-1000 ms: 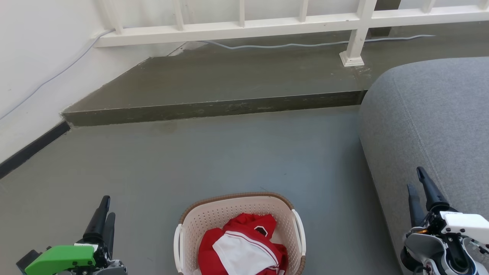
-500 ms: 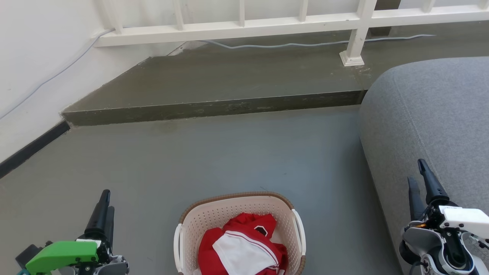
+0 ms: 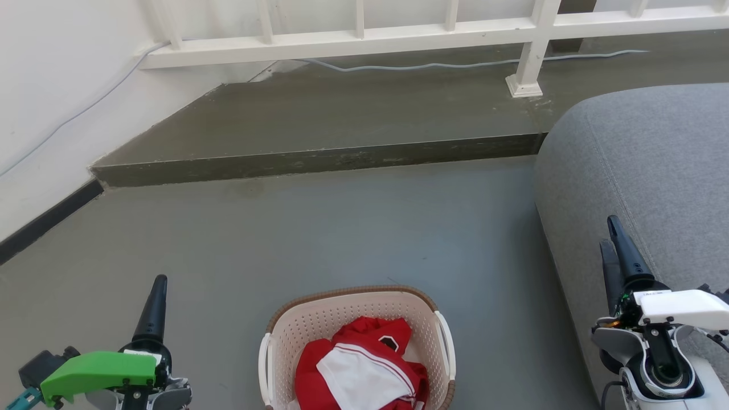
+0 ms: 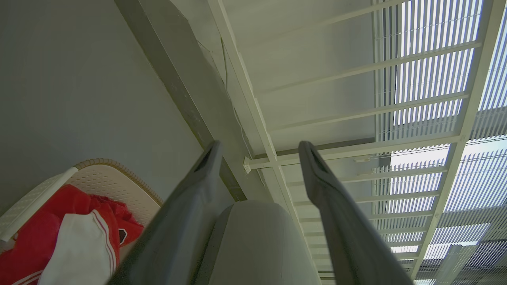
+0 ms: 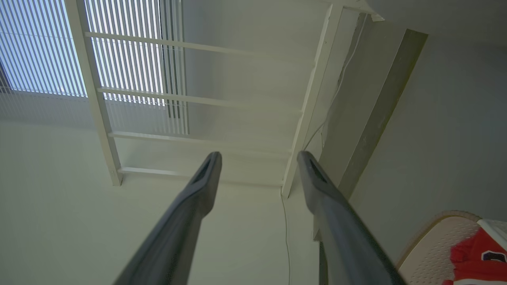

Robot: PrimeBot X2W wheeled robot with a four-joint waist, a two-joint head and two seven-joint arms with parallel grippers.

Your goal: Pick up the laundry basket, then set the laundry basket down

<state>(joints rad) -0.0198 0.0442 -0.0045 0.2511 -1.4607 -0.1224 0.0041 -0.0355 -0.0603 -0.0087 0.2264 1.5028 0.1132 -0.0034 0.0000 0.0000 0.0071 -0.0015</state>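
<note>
While the laundry basket (image 3: pixel 336 319) sits on the grey floor (image 3: pixel 342 228) at the near middle of the head view, both claws hang at its sides and touch nothing. The basket is cream with small holes, a brown woven-look rim (image 3: pixel 353 290) and a white handle (image 3: pixel 265 364) on each side; the bottom edge of that view cuts off its near part. Inside it lies a bundle of red and white clothes (image 3: pixel 364 370). The left claw (image 3: pixel 156 293) stands well to the left of the basket, its fingers pointing toward the far side, with a green cover (image 3: pixel 97 373) behind them. In the left wrist view its two dark fingers stand wide apart with nothing between them, and a corner of the basket with the clothes shows at the lower left. The right claw (image 3: pixel 608 233) stands well to the right of the basket, seen against the side of a grey sofa (image 3: pixel 643 159), with a white cover (image 3: pixel 683 304) behind it. Whether it touches the sofa I cannot tell. In the right wrist view its fingers are likewise spread wide and hold nothing, and a corner of the basket shows at the lower right. Beyond the basket the floor runs to a low dark step (image 3: pixel 319 162). On the step's far side stands a white railing (image 3: pixel 364 37), and a pale cable (image 3: pixel 427 66) trails along its foot. A white wall (image 3: pixel 51 85) with a black skirting (image 3: pixel 45 219) closes the left side.
</note>
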